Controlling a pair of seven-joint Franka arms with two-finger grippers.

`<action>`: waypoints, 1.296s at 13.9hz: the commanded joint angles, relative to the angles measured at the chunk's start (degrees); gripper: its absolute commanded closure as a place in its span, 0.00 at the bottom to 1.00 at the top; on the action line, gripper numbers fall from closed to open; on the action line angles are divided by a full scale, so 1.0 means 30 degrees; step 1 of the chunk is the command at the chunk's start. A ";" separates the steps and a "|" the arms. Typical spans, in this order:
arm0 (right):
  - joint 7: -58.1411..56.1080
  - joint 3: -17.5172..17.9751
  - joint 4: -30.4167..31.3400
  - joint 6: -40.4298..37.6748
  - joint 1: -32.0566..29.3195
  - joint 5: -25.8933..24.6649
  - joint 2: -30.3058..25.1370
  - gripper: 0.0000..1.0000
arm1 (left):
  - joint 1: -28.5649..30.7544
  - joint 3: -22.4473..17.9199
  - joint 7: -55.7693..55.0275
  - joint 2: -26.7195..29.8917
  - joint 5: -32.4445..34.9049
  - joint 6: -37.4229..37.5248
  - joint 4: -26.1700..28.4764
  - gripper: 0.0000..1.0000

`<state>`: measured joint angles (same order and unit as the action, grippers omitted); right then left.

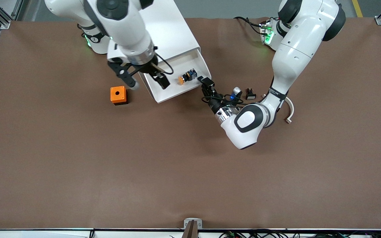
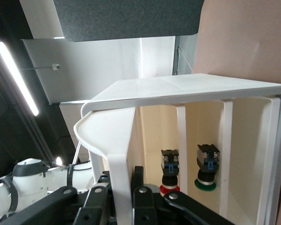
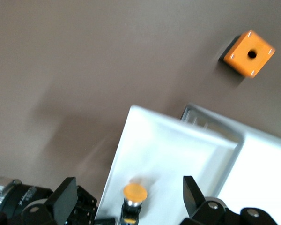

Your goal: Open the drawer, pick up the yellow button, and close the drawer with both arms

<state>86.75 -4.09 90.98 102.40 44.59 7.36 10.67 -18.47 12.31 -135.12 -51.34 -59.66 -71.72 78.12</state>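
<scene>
The white cabinet [image 1: 174, 29] stands at the robots' end of the table. Its uppermost drawer [image 1: 164, 91] is pulled out toward the front camera. The orange-capped button [image 1: 186, 76] lies in it on its side, and shows in the right wrist view [image 3: 134, 193]. My left gripper [image 1: 206, 82] is shut on the drawer's front wall [image 2: 123, 154], one finger on each side of it [image 2: 121, 180]. My right gripper [image 1: 148, 84] is open and empty above the drawer. In the right wrist view the button sits between its spread fingers [image 3: 129, 187].
An orange cube with a hole [image 1: 118, 95] sits beside the drawer toward the right arm's end. A black button with a white cap [image 1: 250, 95], a blue-and-silver part [image 1: 236, 92] and a curved white piece [image 1: 289, 112] lie near the left arm. Red [image 2: 169, 174] and green [image 2: 207, 166] buttons sit in the lower drawers.
</scene>
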 commanded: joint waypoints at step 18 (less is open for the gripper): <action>0.4893 -0.0306 -0.0298 0.2455 0.3420 -0.1457 0.3473 0.02 | 0.1412 -0.0150 0.9203 0.0181 -0.0797 -0.0557 -0.0699 0.01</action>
<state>100.32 -4.66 91.18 109.25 54.57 4.05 20.32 -13.85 12.16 -109.79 -51.24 -62.14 -72.89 76.22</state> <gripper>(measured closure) 0.013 0.004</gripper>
